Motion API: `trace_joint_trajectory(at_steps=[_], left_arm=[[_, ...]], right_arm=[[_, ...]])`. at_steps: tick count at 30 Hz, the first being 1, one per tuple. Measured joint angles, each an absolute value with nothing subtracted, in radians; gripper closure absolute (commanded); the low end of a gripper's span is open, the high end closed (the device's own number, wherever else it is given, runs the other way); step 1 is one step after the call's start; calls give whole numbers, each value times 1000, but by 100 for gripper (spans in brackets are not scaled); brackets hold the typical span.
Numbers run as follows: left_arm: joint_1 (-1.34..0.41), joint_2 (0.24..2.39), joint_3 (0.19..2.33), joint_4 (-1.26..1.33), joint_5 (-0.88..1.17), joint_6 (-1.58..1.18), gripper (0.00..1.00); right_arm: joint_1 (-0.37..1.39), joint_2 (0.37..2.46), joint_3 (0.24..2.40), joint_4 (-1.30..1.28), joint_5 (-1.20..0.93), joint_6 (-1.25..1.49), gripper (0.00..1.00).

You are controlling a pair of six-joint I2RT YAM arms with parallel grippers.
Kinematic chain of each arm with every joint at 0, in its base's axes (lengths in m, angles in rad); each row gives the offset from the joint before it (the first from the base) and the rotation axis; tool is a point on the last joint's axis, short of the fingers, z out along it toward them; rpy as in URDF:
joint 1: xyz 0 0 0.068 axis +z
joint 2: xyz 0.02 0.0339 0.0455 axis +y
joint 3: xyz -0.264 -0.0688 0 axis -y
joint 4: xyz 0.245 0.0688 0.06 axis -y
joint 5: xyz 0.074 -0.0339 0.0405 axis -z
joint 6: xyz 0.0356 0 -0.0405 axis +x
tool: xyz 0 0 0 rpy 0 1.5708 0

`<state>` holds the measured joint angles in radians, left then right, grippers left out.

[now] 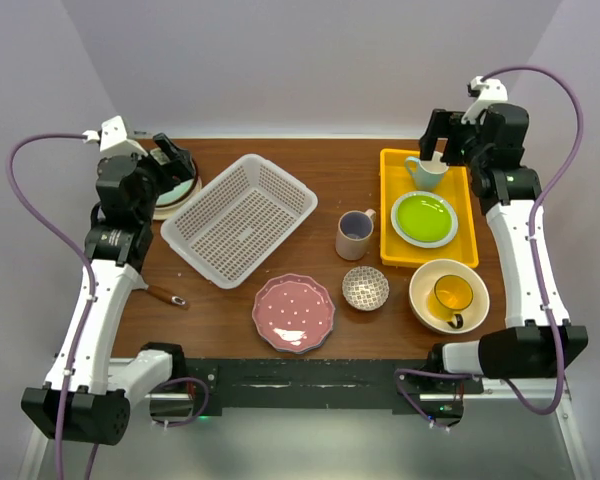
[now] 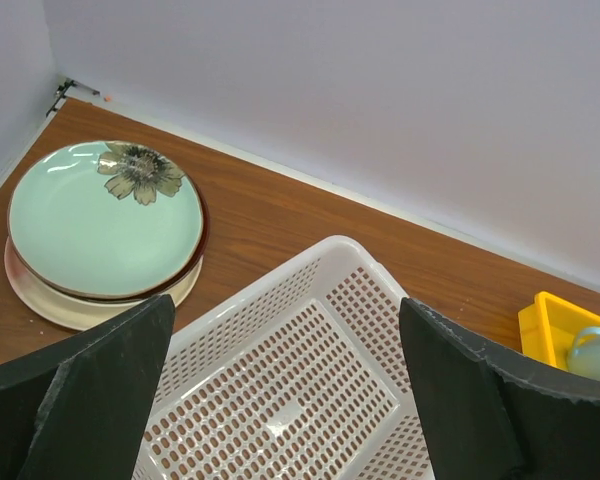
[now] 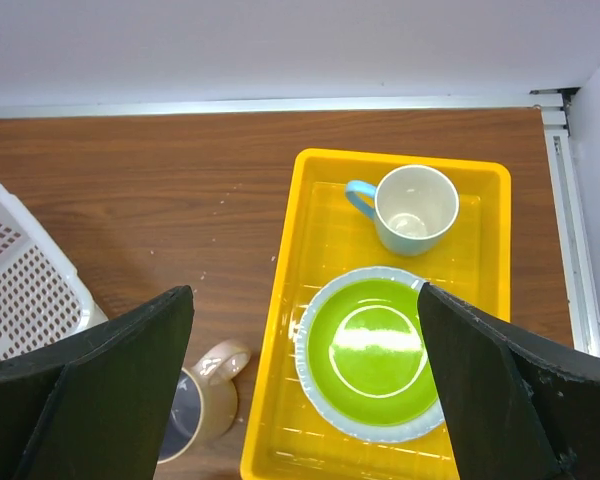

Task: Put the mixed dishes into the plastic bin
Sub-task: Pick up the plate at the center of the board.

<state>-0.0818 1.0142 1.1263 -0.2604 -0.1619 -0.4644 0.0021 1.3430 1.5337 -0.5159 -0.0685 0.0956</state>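
The plastic bin (image 1: 238, 218) (image 2: 290, 390) lies empty at the back left. My left gripper (image 1: 170, 165) (image 2: 285, 340) hovers open to its left, above a stack of plates topped by a mint flowered plate (image 2: 105, 218). On the table stand a pink dotted plate (image 1: 293, 313), a small patterned bowl (image 1: 365, 288), a beige mug (image 1: 355, 233) (image 3: 195, 405) and a large cream bowl (image 1: 425, 280) with a yellow mug (image 1: 452, 296) inside. My right gripper (image 1: 442, 140) (image 3: 305, 330) hangs open and empty over the yellow tray.
The yellow tray (image 1: 390, 215) (image 3: 280, 330) at the back right carries a green plate (image 3: 380, 350) and a light blue mug (image 3: 412, 208). A brown-handled utensil (image 1: 165, 295) lies near the left arm. Walls close off the back and both sides.
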Motion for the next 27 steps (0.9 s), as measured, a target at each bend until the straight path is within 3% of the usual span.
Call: trace_joint_trajectory(at_steps=[7, 19, 27], left_arm=[[-81, 1064, 1126, -258, -194, -485, 0], [19, 1107, 1123, -256, -125, -507, 1], [196, 1150, 1055, -204, 58, -604, 0]], right_arm=[[1, 1369, 1538, -492, -159, 68, 2], [111, 1444, 1519, -572, -773, -347, 2], [260, 1515, 1497, -688, -882, -547, 2]])
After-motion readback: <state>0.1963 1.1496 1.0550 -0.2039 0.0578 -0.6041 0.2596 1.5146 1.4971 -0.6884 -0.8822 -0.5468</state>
